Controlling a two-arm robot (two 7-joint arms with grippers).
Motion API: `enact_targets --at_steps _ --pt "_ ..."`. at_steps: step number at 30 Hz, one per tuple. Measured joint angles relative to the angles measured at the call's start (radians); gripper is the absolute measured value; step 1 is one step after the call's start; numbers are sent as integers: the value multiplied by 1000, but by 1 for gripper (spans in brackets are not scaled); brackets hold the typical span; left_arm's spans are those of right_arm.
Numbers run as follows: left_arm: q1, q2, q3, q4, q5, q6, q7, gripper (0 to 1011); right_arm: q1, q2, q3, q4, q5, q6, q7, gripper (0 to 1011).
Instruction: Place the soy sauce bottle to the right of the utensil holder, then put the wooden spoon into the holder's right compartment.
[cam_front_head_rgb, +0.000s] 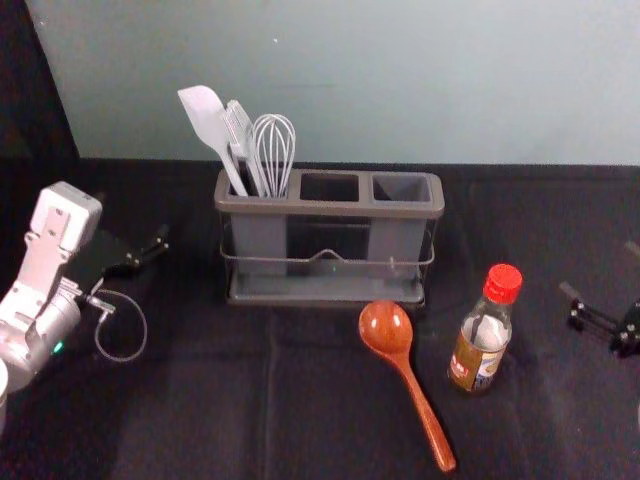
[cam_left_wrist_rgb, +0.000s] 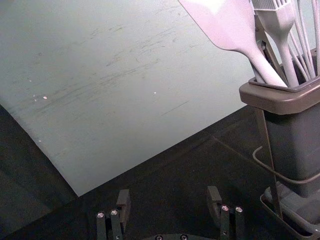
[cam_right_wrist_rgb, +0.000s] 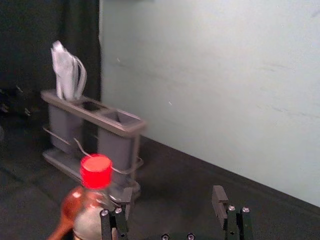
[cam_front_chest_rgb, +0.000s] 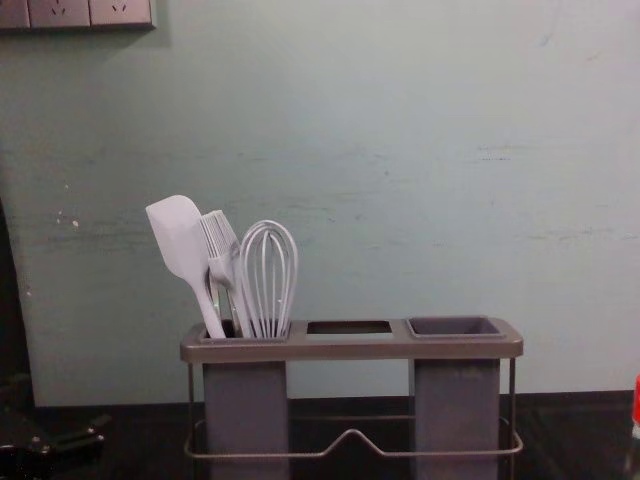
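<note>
Right of bottle (cam_front_head_rgb: 480, 350), right tool (cam_front_head_rgb: 598, 268) wide; left of holder (cam_front_head_rgb: 330, 209), left tool (cam_front_head_rgb: 134, 218) wide.

- One utensil holder (cam_front_head_rgb: 325, 208), with three compartments (cam_front_chest_rgb: 450, 327) in its top
- Three utensils in the holder's left compartment: one spatula (cam_front_head_rgb: 205, 115), one brush (cam_front_head_rgb: 238, 125), one whisk (cam_front_head_rgb: 274, 145)
- One wooden spoon (cam_front_head_rgb: 385, 328), in front of the holder
- One soy sauce bottle (cam_front_head_rgb: 480, 345), in front of the holder and off to its right
- Two end effectors: left end effector (cam_front_head_rgb: 148, 250) left of the holder, right end effector (cam_front_head_rgb: 600, 269) right of it
</note>
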Motion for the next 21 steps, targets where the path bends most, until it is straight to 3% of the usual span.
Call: enact_targets --at_steps 7,13,21 --pt "0 0 0 0 0 0 0 1005 -18 -16 13 -31 69 -30 72 1003" --pt "0 0 0 0 0 0 0 1005 18 -52 -32 -36 86 -19 126 1003" --pt "0 0 0 0 0 0 0 1005 72 -94 -80 -9 73 18 156 1002"
